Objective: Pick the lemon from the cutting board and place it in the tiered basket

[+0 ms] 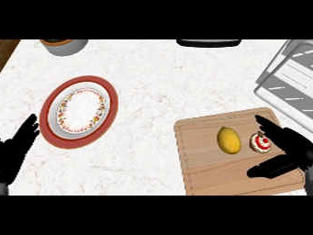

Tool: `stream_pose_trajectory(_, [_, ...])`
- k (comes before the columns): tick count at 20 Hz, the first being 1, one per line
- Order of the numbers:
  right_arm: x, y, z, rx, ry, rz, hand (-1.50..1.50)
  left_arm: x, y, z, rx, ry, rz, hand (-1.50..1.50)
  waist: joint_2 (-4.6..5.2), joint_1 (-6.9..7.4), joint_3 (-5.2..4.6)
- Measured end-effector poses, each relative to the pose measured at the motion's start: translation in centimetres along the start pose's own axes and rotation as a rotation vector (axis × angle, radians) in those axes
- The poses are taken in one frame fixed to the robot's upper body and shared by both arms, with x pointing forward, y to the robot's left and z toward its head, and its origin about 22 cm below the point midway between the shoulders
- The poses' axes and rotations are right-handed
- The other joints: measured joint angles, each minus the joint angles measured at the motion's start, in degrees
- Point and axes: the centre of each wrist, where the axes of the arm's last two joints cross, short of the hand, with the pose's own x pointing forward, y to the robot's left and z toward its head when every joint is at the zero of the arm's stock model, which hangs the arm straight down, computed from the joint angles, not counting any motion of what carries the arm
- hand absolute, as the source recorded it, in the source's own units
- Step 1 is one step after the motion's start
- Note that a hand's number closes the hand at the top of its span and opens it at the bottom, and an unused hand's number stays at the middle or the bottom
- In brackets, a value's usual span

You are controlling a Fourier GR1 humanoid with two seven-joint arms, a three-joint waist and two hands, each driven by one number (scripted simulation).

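The right hand [291, 153] hovers spread just right of the cupcake on the cutting board [206, 170], apparently poised to grasp it, while the left hand [6, 153] rests open far to the lemon's left.

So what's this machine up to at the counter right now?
The robot's black right hand is open above the right side of a wooden cutting board, beside a yellow lemon and a small red-and-white cupcake. It holds neither yet; the lemon lies on the board. Its left hand rests open at the left edge, near a red-rimmed patterned plate. A grey wire tiered basket stands to the upper right.
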Motion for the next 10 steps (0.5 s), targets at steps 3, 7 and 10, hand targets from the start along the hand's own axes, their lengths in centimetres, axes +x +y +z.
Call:
stream_pose_trajectory(3, [-0.3, 0.3, -0.8, -0.005, -0.012, -0.013, -1.50, -0.6, 0.4, 0.4, -0.002, 0.004, 0.003, 0.00, 0.02, 0.06, 0.02])
stream_pose_trajectory(7, [0.0, 1.2, -1.6, -0.006, -0.023, -0.010, -1.50, -0.9, 0.3, 0.6, -0.006, -0.003, 0.006, 0.00, 0.03, 0.07, 0.03])
stream_pose_trajectory(10, [-0.4, 1.9, -2.1, -0.007, -0.030, -0.010, -1.50, -0.4, 0.6, 0.4, -0.004, -0.006, -0.001, 0.00, 0.01, 0.06, -0.01])
